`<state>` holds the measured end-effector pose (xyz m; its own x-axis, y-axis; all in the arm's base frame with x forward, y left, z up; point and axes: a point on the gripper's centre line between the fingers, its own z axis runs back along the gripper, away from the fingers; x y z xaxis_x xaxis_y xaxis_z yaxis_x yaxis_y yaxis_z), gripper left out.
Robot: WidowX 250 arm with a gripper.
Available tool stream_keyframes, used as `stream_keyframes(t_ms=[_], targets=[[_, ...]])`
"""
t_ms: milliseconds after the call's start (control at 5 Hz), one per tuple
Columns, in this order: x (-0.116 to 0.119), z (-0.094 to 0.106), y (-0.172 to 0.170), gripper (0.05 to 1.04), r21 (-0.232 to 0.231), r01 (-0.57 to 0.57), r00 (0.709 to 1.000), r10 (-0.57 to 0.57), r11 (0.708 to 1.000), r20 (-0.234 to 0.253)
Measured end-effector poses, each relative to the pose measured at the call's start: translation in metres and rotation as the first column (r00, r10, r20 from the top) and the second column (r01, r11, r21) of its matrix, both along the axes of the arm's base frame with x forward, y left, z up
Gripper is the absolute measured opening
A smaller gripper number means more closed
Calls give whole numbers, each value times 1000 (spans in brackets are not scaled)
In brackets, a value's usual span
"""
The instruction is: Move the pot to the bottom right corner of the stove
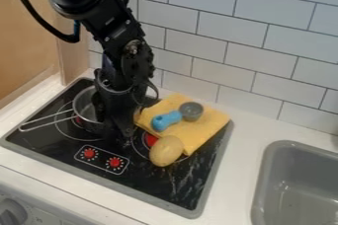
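Note:
The black gripper [113,126] hangs over the left half of the stove, at the right side of the pot and covering part of it. The metal pot [83,104] stands upright on the upper left part of the black stove top [155,186], its thin wire handle pointing to the lower left. The arm hides the pot's right rim, and whether gripper and pot touch cannot be made out.
A yellow cloth [206,131] lies over the stove's right back part, with a small grey scoop with a blue handle on it. A yellow potato-like object [165,151] rests at its front edge. A grey sink [294,184] is at right.

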<state>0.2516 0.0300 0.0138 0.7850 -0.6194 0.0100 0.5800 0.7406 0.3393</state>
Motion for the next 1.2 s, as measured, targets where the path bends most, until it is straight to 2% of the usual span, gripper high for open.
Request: stream_keyframes(t_ms=[200,400,1000,1200], targets=[[-4,-2,-1,128,-3,-8,1000,8,1000,-7],[-8,-1,-1,59,-3,-11,1000,11,1000,-5],[-16,6,-1,54,-18,-41,999,41,999,9],[-15,20,-1,54,5,-40,998,40,999,47]])
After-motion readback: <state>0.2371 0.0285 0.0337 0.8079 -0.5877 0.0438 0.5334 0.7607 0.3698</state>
